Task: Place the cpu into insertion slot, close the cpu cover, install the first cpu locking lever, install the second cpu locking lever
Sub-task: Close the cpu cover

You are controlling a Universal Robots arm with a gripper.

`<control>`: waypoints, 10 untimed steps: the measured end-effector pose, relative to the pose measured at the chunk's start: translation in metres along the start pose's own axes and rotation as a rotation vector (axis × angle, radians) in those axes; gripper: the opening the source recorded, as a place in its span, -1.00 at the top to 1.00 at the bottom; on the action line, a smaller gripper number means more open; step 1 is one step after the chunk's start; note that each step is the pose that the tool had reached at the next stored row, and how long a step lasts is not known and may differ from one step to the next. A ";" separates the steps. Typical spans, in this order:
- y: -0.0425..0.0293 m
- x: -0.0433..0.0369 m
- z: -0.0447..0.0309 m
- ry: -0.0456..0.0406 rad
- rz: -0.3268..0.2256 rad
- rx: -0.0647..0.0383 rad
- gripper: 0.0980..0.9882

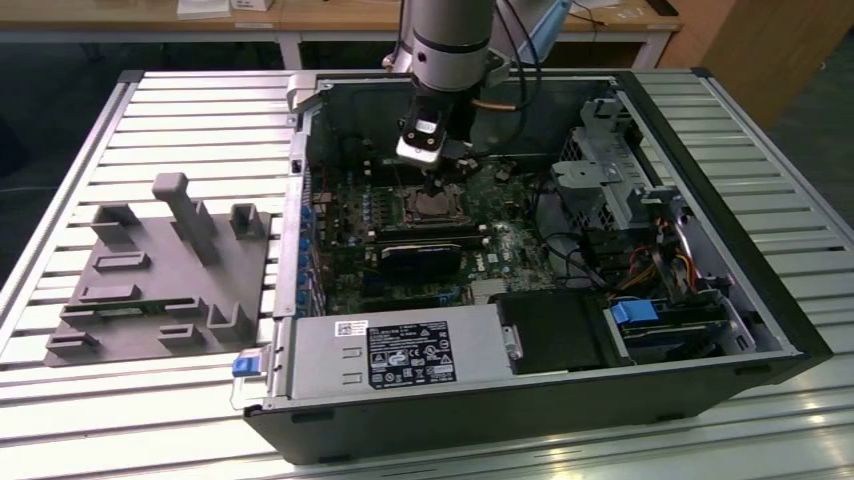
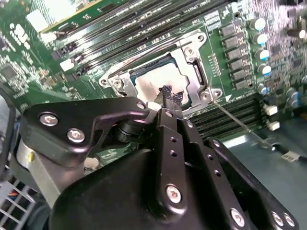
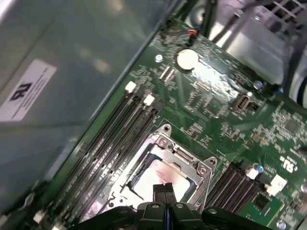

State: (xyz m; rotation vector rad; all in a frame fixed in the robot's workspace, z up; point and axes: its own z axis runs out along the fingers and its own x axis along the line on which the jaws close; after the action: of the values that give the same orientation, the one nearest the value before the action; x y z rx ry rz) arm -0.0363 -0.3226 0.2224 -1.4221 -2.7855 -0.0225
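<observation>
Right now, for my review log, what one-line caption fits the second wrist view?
Shut gripper poised over the cpu seated on the motherboard, with the cpu cover lowered around it.

A ribbed metal table (image 1: 174, 120) under bright light — behind it a wooden desk (image 1: 347, 18), dark floor (image 1: 54, 75).

Open case (image 1: 781, 335) on bench (image 1: 200, 110); fixture block (image 1: 134, 290) at the exterior view's left of it. Inside, on motherboard (image 1: 350, 250): cpu (image 2: 146, 86) in socket, cpu cover (image 2: 189, 55) down around it, claw (image 2: 169, 96) just above.
</observation>
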 end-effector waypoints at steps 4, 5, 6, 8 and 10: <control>0.0000 0.0000 0.0001 0.0005 -0.074 0.001 0.99; 0.0000 0.0000 0.0001 0.0006 -0.092 0.002 0.99; 0.0000 0.0000 0.0002 0.0007 -0.110 0.002 0.99; 0.0000 0.0000 0.0002 0.0009 -0.143 0.003 0.99; 0.0000 0.0000 0.0002 0.0010 -0.175 0.003 0.99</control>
State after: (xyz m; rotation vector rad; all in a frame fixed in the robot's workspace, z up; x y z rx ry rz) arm -0.0363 -0.3226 0.2222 -1.1722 -2.8984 -0.0202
